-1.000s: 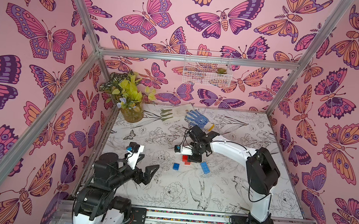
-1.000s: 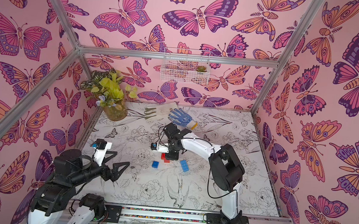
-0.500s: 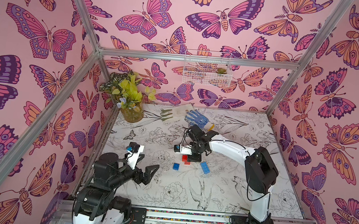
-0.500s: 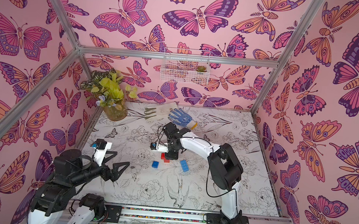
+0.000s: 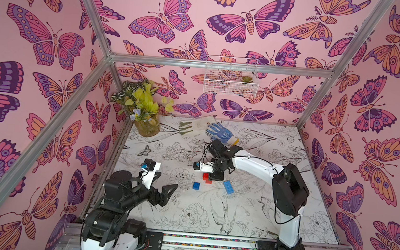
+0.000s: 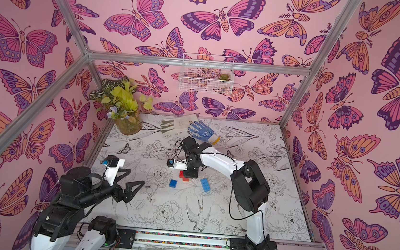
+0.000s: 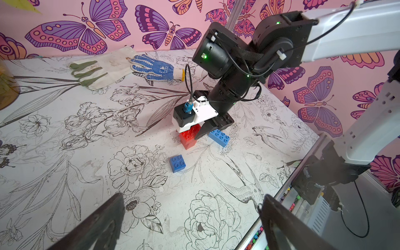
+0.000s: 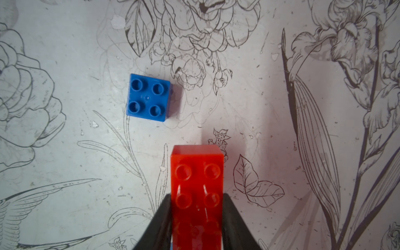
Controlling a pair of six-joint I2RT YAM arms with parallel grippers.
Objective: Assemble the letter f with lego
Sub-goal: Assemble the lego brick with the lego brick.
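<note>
Lying level and studs-up at mid-table, the long red brick (image 8: 197, 173) runs its long axis straight out from your right gripper (image 8: 197, 198), whose fingers are closed tight on its sides. Your left wrist camera shows what the right wrist camera hides: a second red brick (image 7: 187, 143) under it, resting on the table, and the long blue brick (image 7: 219, 137) lying flat just beside the gripper. The short blue brick (image 8: 148, 97) sits apart, studs up, off the red brick's free end. Your left gripper (image 5: 168, 180) hovers near its own base, jaws spread wide, holding nothing. The white table (image 5: 264, 209) carries inked flowers and birds. Pink butterfly walls (image 5: 52, 41) enclose it, with a white glove (image 5: 195, 127), a blue-dotted glove (image 5: 219, 132) and a plant (image 5: 143, 107) at the back.
</note>
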